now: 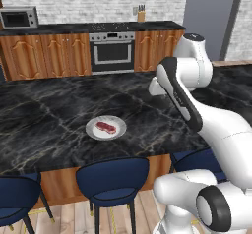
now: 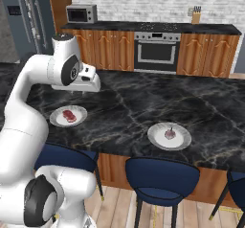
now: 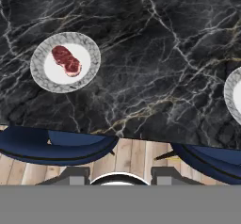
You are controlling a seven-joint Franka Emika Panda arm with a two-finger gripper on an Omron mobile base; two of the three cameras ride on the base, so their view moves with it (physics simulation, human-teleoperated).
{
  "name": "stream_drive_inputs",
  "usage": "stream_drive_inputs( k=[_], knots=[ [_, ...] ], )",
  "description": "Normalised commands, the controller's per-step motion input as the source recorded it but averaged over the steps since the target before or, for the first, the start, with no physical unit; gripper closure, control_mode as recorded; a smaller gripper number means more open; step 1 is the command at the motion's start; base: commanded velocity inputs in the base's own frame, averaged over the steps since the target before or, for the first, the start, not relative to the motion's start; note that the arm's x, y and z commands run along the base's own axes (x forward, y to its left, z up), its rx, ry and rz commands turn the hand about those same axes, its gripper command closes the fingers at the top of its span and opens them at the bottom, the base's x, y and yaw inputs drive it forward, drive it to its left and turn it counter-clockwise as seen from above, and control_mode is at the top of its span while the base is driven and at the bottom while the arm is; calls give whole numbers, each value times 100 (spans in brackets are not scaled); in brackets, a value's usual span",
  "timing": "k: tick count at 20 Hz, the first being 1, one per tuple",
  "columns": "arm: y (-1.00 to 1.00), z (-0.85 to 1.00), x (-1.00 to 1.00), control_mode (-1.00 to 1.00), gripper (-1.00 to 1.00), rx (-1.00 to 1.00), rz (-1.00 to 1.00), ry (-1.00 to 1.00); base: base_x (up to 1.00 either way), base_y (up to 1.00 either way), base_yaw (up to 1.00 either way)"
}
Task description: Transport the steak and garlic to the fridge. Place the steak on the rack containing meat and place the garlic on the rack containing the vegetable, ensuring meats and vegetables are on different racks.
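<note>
Still at the pick-up step: steak lying on plate at ten o'clock of hand view, garlic on second plate. Pincer empty over table, spread unclear; next calls for lowering onto steak.

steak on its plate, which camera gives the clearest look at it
The hand view: it looks straight down on the steak, showing its full red outline and marbling on the plate. The left base view shows it smaller at a slant; the right base view shows it small, beside the arm.
</note>
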Motion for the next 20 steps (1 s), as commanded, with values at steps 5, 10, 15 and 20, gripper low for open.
stream_drive_inputs(
  k=[5,10,15,20],
  knots=[
    [0,0,-47,-100,-100,0,-1,-1,0,0,0],
    [-10,-5,-94,-100,-100,-2,-10,-2,0,0,0],
    [-53,-4,-40,-100,-100,0,-17,5,0,0,0],
    [-70,-19,2,-100,-100,0,-20,7,0,0,0]
  ],
)
